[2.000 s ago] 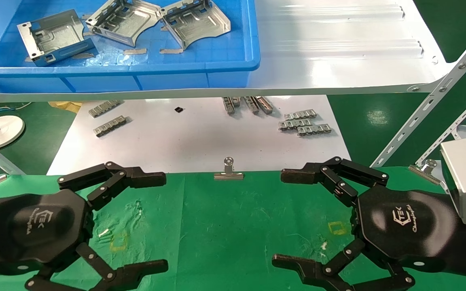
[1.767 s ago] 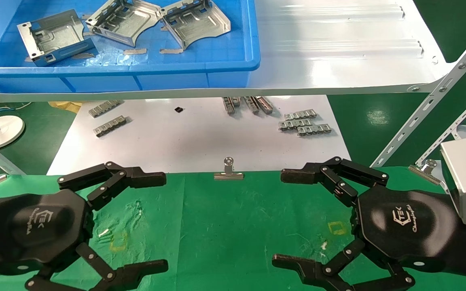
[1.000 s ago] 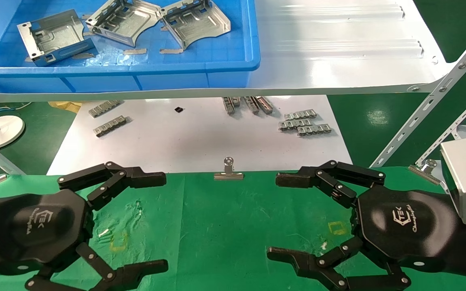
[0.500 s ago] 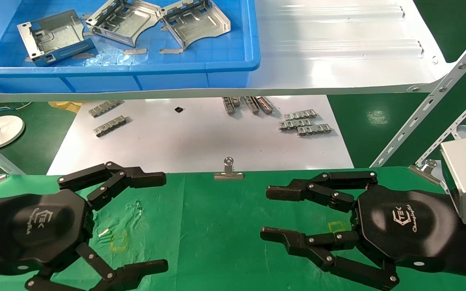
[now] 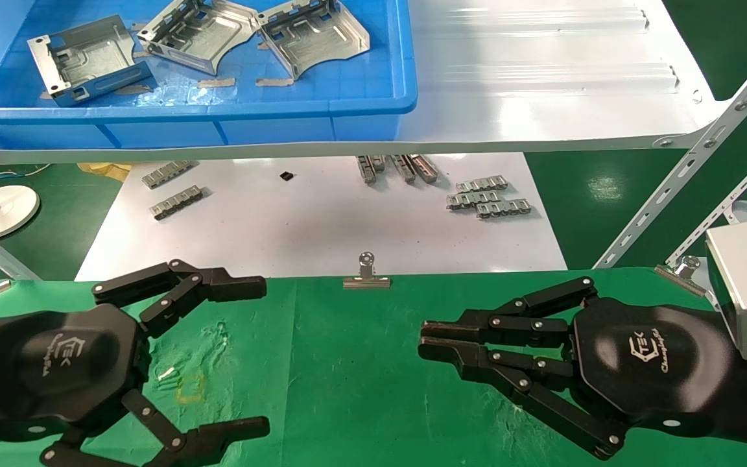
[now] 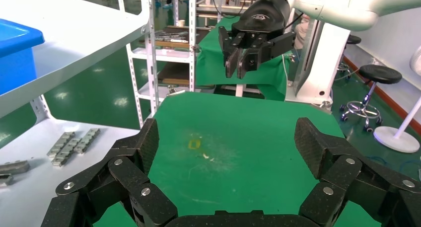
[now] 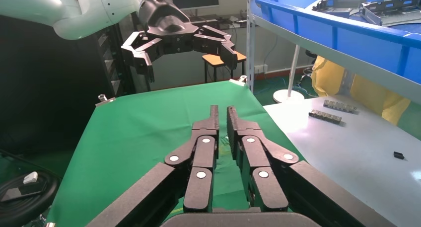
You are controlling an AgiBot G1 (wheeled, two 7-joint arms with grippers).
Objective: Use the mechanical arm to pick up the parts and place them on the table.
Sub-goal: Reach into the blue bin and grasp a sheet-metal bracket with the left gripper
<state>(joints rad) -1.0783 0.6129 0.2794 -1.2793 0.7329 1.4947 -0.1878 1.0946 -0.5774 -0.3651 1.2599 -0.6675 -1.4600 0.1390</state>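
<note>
Three shiny silver parts (image 5: pixel 85 58) (image 5: pixel 195 32) (image 5: pixel 315 35) lie in the blue bin (image 5: pixel 373 104) on the upper shelf, far from both grippers; they also show in the right wrist view (image 7: pixel 392 11). My right gripper (image 5: pixel 422 337) hovers over the right side of the green table (image 5: pixel 360 363), shut and empty, also in its own wrist view (image 7: pixel 222 115). My left gripper (image 5: pixel 253 355) hovers over the table's left side, wide open and empty, also in its own wrist view (image 6: pixel 228 147).
The glossy white shelf (image 5: pixel 542 97) carries the bin. Below it, a matte white board (image 5: pixel 321 220) holds grey segmented strips (image 5: pixel 487 198). A binder clip (image 5: pixel 366 275) sits at the cloth's far edge. Slanted shelf struts (image 5: pixel 704 149) stand at the right.
My right gripper's fingers have swung together from wide open to shut, with nothing between them. The left gripper and the parts have not moved.
</note>
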